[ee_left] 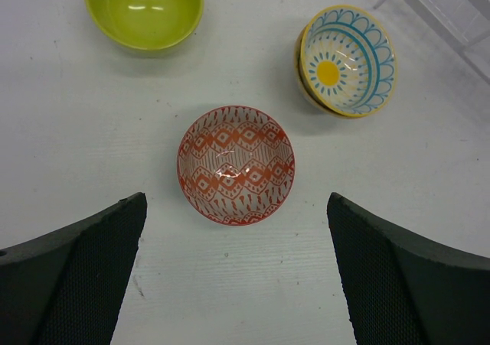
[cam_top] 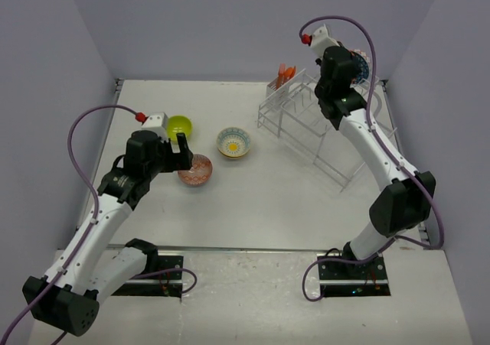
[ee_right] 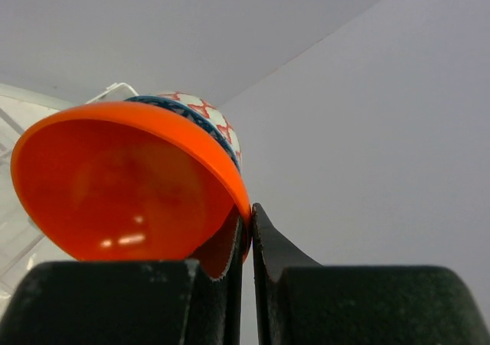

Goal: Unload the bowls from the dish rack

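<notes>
on table [cam_top: 291,200], bowls [ee_left: 236,165] lie empty; left tool [ee_left: 236,201] wide apart above; right tool [ee_right: 249,230] clamped on orange bowl [ee_right: 122,184].

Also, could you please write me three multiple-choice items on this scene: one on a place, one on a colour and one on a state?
1. Where is the red patterned bowl? A in the dish rack; B on the table, below the left gripper; C stacked in another bowl.
2. What colour is the bowl in the right gripper? A lime green; B plain orange; C white.
3. How is the left gripper? A open; B shut on a bowl; C shut on nothing.
Answers: 1 B, it sits alone on the tabletop; 2 B, the fingers pinch the rim of the orange bowl; 3 A, its fingers stand wide apart.
</notes>
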